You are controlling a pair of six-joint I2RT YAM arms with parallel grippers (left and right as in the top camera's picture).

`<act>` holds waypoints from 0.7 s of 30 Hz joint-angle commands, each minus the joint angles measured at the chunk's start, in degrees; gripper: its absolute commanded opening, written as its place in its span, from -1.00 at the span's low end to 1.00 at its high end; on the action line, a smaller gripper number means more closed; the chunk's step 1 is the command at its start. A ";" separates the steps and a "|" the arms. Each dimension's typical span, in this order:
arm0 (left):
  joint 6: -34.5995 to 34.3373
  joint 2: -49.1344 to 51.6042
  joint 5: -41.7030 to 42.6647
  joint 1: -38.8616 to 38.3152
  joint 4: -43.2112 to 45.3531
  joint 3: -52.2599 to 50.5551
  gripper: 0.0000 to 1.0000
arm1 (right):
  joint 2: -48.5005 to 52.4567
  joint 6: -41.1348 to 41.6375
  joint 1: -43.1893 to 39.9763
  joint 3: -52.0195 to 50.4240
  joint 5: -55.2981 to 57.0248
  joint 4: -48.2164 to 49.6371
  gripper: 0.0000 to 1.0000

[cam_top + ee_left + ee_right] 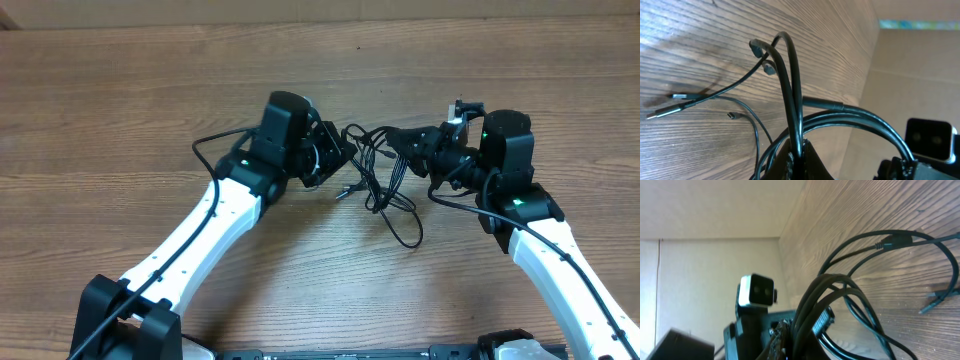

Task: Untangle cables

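Note:
A tangle of black cables (378,180) hangs between my two grippers over the middle of the wooden table. My left gripper (342,158) is shut on a black cable; in the left wrist view (801,150) the strand runs up between the fingers and bends over. My right gripper (400,140) is shut on a bundle of several black cable strands, seen in the right wrist view (812,330). Loose loops and plug ends (670,106) trail onto the table below.
The wooden table (320,80) stretches all round. A cardboard wall (920,75) stands at the far edge. The arms' own black cables (215,150) loop beside each wrist.

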 commanded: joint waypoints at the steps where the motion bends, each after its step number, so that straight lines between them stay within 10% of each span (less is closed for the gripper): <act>1: -6.01 -0.85 -8.00 -2.75 0.09 0.81 -0.92 | -0.46 2.86 2.73 0.44 4.63 0.70 -0.92; 12: -7.17 -0.85 -13.97 -4.46 0.07 0.81 -0.86 | -0.46 2.84 9.97 0.44 12.90 0.61 -0.92; 21: 8.87 -1.16 -6.91 0.39 -2.67 0.83 1.00 | -0.46 2.82 9.90 0.44 13.40 0.39 -0.92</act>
